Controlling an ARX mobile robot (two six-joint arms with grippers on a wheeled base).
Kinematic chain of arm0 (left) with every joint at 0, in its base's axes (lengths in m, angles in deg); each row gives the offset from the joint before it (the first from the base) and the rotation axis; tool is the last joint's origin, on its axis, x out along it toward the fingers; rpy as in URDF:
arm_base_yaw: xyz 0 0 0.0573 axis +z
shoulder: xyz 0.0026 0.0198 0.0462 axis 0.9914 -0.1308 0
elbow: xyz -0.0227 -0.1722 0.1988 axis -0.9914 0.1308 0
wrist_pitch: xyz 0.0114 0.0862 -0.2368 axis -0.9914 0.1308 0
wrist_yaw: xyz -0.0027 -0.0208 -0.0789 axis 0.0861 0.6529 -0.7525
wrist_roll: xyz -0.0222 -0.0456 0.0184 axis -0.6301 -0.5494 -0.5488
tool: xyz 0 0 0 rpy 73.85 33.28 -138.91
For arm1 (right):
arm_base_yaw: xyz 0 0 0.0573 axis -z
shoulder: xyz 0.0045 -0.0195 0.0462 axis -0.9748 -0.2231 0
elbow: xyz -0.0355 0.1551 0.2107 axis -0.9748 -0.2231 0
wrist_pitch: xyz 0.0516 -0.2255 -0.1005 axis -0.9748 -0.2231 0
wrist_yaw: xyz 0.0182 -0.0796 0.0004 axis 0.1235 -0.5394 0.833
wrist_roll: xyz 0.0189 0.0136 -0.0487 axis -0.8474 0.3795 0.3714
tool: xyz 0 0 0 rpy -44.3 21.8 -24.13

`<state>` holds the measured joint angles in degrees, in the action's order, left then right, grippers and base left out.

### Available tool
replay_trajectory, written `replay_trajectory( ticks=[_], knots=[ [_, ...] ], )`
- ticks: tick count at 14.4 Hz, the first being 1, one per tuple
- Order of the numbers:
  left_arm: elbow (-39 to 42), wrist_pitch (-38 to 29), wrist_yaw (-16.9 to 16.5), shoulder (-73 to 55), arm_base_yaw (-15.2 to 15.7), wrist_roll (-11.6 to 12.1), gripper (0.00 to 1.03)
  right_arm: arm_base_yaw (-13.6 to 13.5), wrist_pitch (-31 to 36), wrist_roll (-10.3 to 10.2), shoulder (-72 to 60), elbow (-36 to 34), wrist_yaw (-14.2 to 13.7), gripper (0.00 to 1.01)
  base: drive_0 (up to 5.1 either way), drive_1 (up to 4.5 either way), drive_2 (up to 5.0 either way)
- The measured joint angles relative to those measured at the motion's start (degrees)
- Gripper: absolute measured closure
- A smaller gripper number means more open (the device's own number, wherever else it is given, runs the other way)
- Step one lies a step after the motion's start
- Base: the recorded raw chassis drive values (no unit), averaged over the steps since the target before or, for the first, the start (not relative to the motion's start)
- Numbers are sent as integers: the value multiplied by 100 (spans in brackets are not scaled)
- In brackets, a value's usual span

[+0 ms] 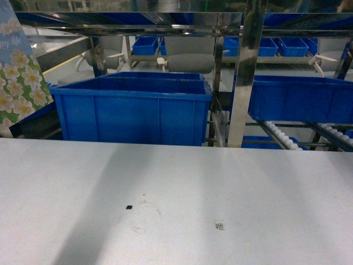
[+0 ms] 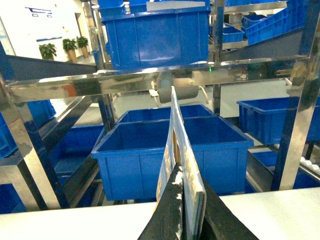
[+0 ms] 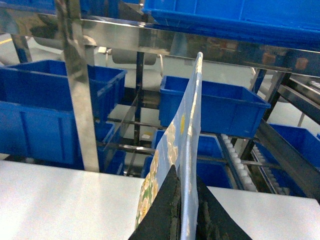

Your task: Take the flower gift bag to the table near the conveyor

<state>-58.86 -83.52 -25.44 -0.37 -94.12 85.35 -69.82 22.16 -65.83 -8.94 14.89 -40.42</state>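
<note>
The flower gift bag (image 1: 19, 72), pale blue with white blossoms, shows at the far left edge of the head view, held up above the table (image 1: 176, 193). In the left wrist view my left gripper (image 2: 190, 202) is shut on a bag edge (image 2: 180, 135) seen edge-on. The right wrist view has my right gripper (image 3: 186, 200) shut on a flower-printed bag (image 3: 187, 125) above the table (image 3: 60, 200). I cannot tell whether both hold the same bag. Neither gripper appears in the head view. The conveyor (image 1: 284, 138), steel racks with white rollers, stands behind the table.
A large blue bin (image 1: 132, 110) sits just past the table's far edge, another blue bin (image 1: 300, 99) on the rack at right. A steel upright (image 1: 245, 72) stands between them. The table carries a black square mark (image 1: 129, 207) and a sticker (image 1: 220, 225).
</note>
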Motion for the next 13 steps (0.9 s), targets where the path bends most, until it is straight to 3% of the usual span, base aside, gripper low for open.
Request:
replay_trajectory(
  ticks=[3,5,13],
  knots=[
    [0,0,0,0,0,0,101,256,313,238,-1185,588,275,98,0,0,0],
    [0,0,0,0,0,0,101,295,603,278,-1749,807,361,98,0,0,0],
    [0,0,0,0,0,0,101,592,654,752,-3786,981,616,98,0,0,0]
  ],
)
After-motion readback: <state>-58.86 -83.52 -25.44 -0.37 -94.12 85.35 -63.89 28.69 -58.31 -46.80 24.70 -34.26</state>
